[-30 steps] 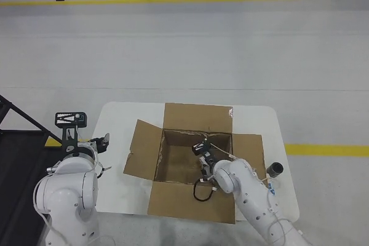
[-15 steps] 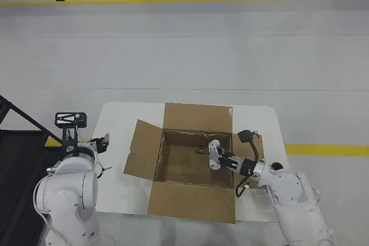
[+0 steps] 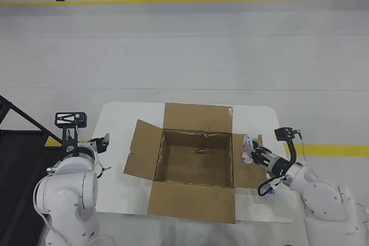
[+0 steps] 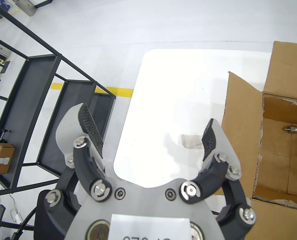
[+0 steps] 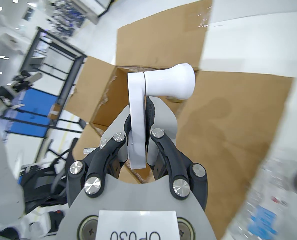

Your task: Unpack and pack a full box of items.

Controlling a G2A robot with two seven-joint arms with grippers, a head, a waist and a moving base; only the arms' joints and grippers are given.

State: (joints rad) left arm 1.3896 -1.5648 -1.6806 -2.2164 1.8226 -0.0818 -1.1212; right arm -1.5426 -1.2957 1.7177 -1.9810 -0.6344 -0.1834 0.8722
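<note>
Over flap [image 3: 246, 176], knob [image 5: 169, 84] crosswise to fingers [image 5: 164, 118]

A white table [image 3: 119, 122] with rounded corners stood mid-floor. At its nine o'clock stood a black metal rack [image 3: 12, 161], with a small brown carton [image 4: 1, 154] on one shelf. At three o'clock a yellow floor line [image 3: 350, 149] ran outward. A scrap of clear tape [image 4: 191, 141] lay flat on the tabletop.

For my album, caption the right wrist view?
The right tool grips a white plastic part over a flap of the open cardboard box.
</note>
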